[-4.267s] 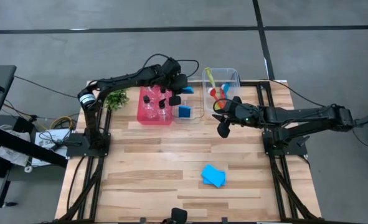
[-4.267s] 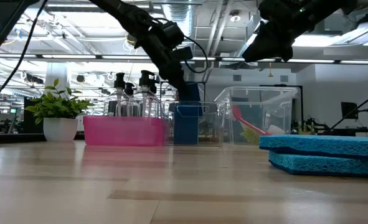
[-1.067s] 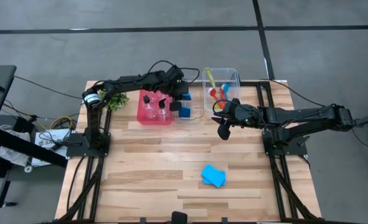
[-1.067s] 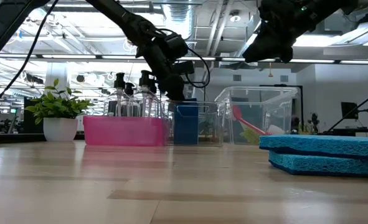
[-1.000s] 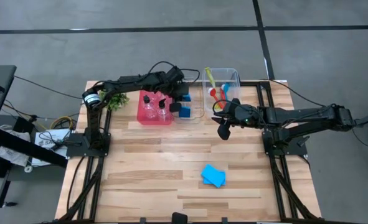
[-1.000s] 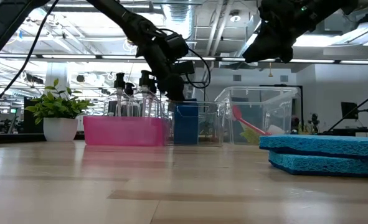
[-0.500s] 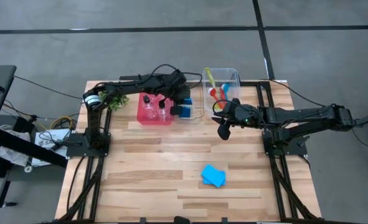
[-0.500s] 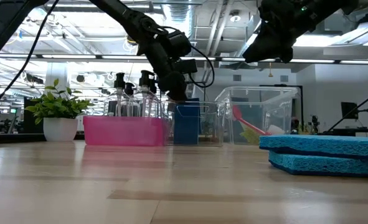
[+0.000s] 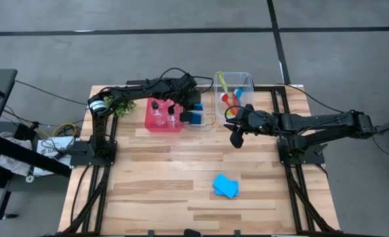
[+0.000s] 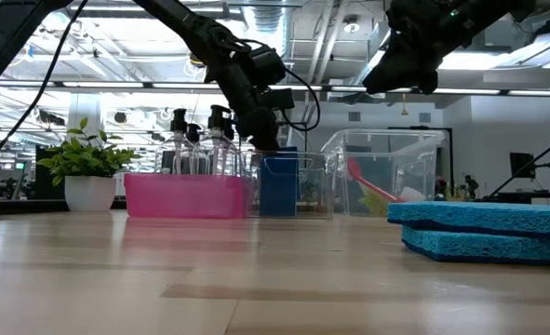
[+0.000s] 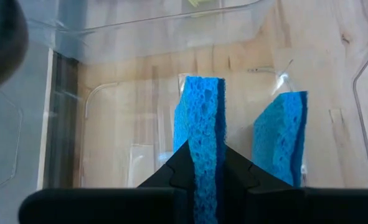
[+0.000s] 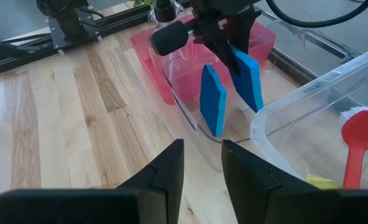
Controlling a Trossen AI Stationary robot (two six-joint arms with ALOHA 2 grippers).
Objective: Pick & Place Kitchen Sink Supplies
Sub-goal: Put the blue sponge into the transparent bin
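- While we lower the blue sponge (image 11: 201,134) into the small clear bin (image 9: 205,123), we should keep it upright and clear of the second sponge (image 11: 281,140) already standing on edge just beside it; we judge that letting go only once its lower edge meets the bin floor will stop it toppling onto its neighbour.
- Our left arm reaches from its base at the table's left edge across the red bin (image 9: 162,116), which holds clear bottles with black caps (image 9: 156,105); its wrist tilts down over the small clear bin.
- Our right arm stretches in from the right side and waits in the air just in front of the larger clear bin (image 9: 235,89), where the red, blue and yellow-green brushes (image 9: 226,95) already lie.
- Two more blue sponges (image 9: 225,185), stacked, sit well apart on the near part of the wooden table (image 9: 155,197); we judge them next in line.
- Our left gripper (image 11: 201,163) pinches the held sponge by its flat faces, one finger on each side.
- Our right gripper (image 12: 200,158) holds nothing, with its fingers a narrow gap apart.
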